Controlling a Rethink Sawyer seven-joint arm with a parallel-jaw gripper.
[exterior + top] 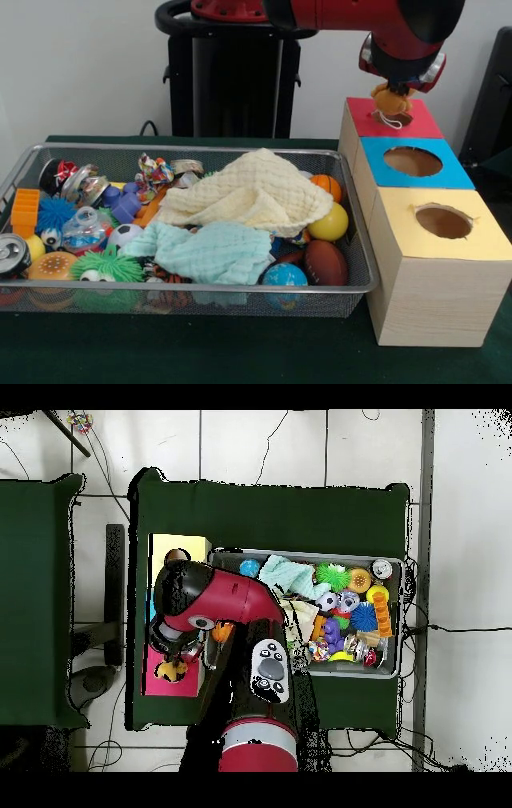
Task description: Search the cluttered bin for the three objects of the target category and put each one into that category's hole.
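Observation:
My gripper [394, 90] hangs over the red-topped box [424, 124] at the far end of the box row, shut on a small orange plush toy [392, 104] with a white string loop. The toy hangs right at the box top and partly hides the hole beneath it. In the overhead view the toy [172, 671] shows on the red top [158, 684], beside the arm's head. The wire bin [200, 286] holds several toys: balls, spiky creatures, cans, a football [325, 262]. A cream cloth [256, 192] and a pale blue cloth [212, 252] cover its middle.
A blue-topped box [460, 172] with a round hole [412, 161] and a yellow-topped box [484, 240] with a round hole [443, 221] stand in line with the red one, right of the bin. A black pedestal [232, 80] stands behind the bin.

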